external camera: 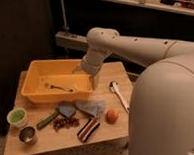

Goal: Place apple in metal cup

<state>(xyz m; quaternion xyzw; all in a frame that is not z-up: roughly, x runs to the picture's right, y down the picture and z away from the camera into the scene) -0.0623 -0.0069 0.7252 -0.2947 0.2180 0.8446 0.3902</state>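
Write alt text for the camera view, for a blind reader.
A white robot arm holds its gripper over a yellow plastic bin on a wooden table. The small round orange-red apple lies near the front right; the short shiny steel cup stands front left.

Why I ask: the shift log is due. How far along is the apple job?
Done: nothing yet; the apple lies on the table, front right, apart from the metal cup at the front left corner. In hand: the gripper hangs over the right end of the yellow bin, not at the apple. Left: reach the apple, grasp it, carry it across, place it in the cup.
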